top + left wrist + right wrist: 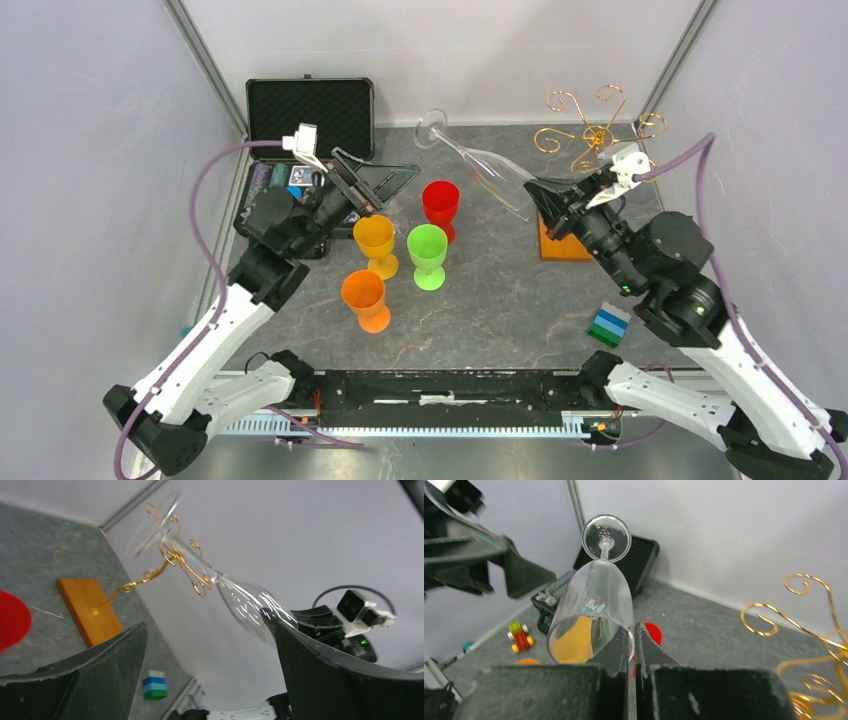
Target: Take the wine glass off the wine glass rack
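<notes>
right gripper [631,635]: mine, and it's clamped tight on the rim of the wine glass [596,600], with the bowl's edge pinched between both pads.

wine glass: clear, up in the air off the table [490,300], and tipped almost sideways. The mouth faces my wrist, and the stem and round foot stick out toward the far left.

glass vs rack: from the top view they're apart. The bowl sits to the left of my fingers and the wine glass rack [595,130] is off to the far right of them.

wine glass rack: gold curly wire, with the stem going down into an orange-brown wooden base on the right side of the table. My right arm hides a good part of that base.

left gripper [210,630]: jaws spread wide with nothing between them. It hangs over the left side with the fingers aimed across at the glass.

cups: the red cup [440,205] is upright just left of the bowl, and the green cup [428,255] stands nearer than that. The two orange cups [375,243] are left of those, under my left wrist.

black case [310,110]: lid open, in the far left corner.

block stack [608,325]: blue and green, near right, beside my right arm.

toy car [520,635]: small, on the left in my right wrist view. I can't make out more than that.
</notes>
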